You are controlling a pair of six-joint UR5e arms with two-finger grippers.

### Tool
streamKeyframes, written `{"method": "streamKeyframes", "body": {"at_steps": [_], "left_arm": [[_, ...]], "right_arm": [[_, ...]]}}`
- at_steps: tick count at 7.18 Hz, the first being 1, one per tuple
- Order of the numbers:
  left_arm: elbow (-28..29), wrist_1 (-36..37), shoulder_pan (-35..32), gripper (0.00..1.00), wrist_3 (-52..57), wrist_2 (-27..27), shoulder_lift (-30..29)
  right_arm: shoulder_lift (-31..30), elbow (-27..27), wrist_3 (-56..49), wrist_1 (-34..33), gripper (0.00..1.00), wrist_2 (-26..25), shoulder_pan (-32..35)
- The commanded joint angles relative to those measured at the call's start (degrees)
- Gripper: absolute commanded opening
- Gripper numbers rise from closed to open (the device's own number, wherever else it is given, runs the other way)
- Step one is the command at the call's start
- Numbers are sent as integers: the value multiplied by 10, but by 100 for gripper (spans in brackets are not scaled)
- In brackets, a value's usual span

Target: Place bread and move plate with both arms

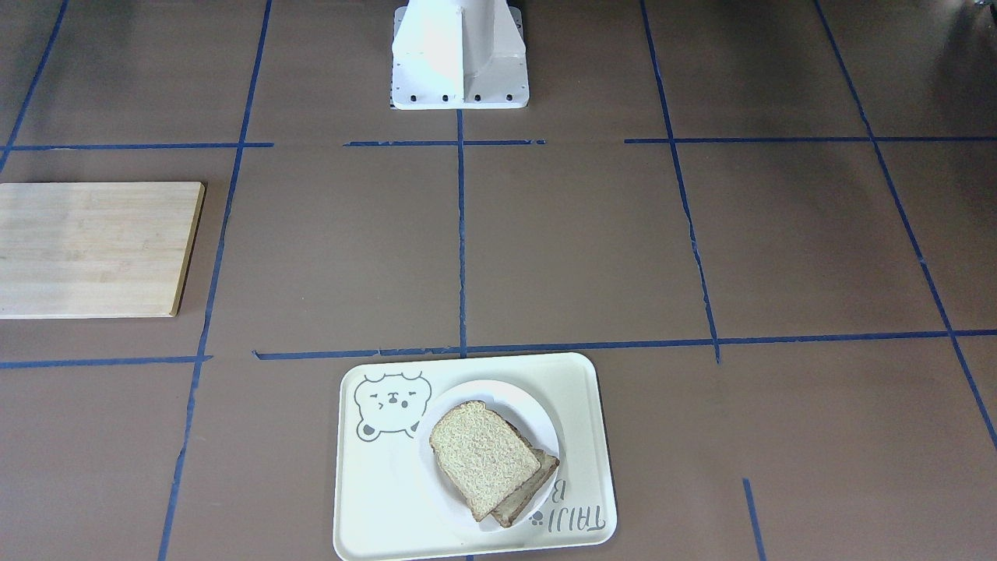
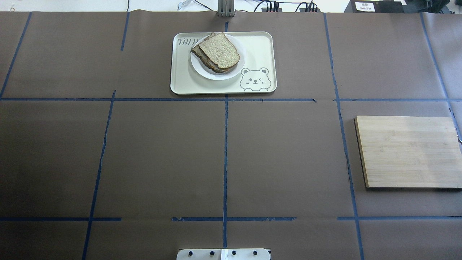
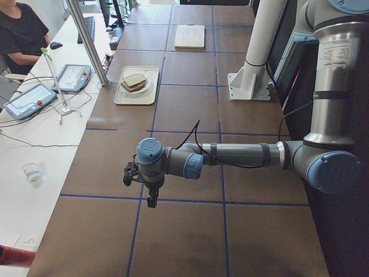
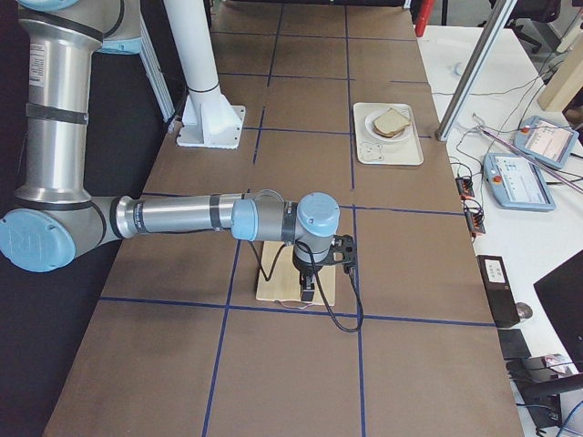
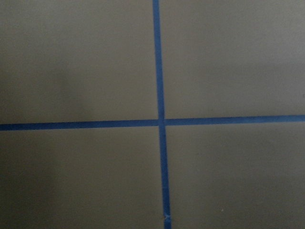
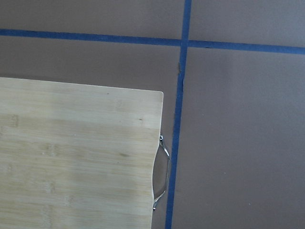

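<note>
— What's the biggest thing here?
— The table (image 2: 288,151), brown and crossed by blue tape (image 5: 159,121). Next come the arms. The left arm (image 3: 242,154) stretches out level, and the left gripper (image 3: 150,201) points down above a tape crossing. The right arm (image 4: 182,217) reaches out likewise at the other end, with the right gripper (image 4: 308,293) also pointing down.
— Are the jaws spread or pressed together?
— I cannot tell for either pair. Only the side views show them, and there they are too small to judge.
— What lies below the right jaws?
— The board (image 2: 408,151), bare wood. Its end with the metal handle (image 6: 164,171) is directly beneath them.
— And the tray?
— The tray (image 2: 260,47) is well apart from both pairs of jaws, out at the table's side across from the robot. The plate (image 2: 202,70) rests on it, just beside the bear drawing (image 2: 255,79).
— Where's the bread?
— The bread (image 2: 220,50) lies flat on the plate, on top of a second slice (image 1: 533,483), far from either pair of jaws. Its long axis slants across the plate. The rounded top points toward the robot's side and the bear, and the flat end points toward the tray's far edge.
</note>
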Motion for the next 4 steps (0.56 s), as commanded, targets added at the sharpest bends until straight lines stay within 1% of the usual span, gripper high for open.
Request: {"method": "streamKeyframes", "body": {"at_steps": [1, 2, 4], "left_arm": [[-19, 108, -37, 100, 89, -3, -5], [-41, 131, -37, 100, 89, -3, 0], [-33, 126, -37, 100, 90, -4, 6]], "right_arm": [[-2, -28, -58, -1, 100, 8, 25], [-2, -28, -59, -1, 100, 10, 31], [1, -28, -51, 0, 100, 5, 31]]}}
